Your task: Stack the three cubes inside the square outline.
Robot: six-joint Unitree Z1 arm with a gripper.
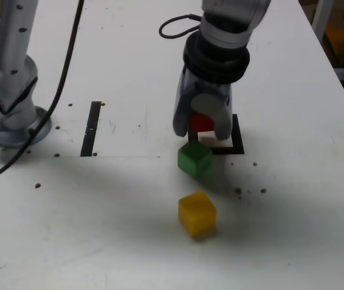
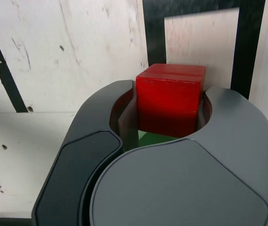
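A big white table (image 1: 117, 241) with small dark specks fills the room we can see. The arm's grey and black gripper (image 1: 201, 125) hangs down over the thick black square outline with a white middle (image 1: 239, 145). Its two jaws are squeezed tight on the small red cube (image 1: 201, 122). In the wrist view the red cube (image 2: 170, 99) sits between the curved grey jaws, with the white middle of the square outline (image 2: 202, 47) right behind it. I cannot tell if the red cube touches the table or is held just above it.

The small green cube (image 1: 194, 158) sits on the table just in front of the gripper, close to the square's near edge and outside it. A sliver of green (image 2: 155, 139) shows under the red cube in the wrist view. The small yellow cube (image 1: 197, 212) sits closer to the camera, apart from the green one, with bare table all around it.

On the exterior view's left there is a thin black strip (image 1: 91, 128), and farther left a silver post (image 1: 12, 78) with a black cable (image 1: 63, 78). Between the strip and the cubes the table is open. The table's edge runs along the exterior view's right, well away from the cubes
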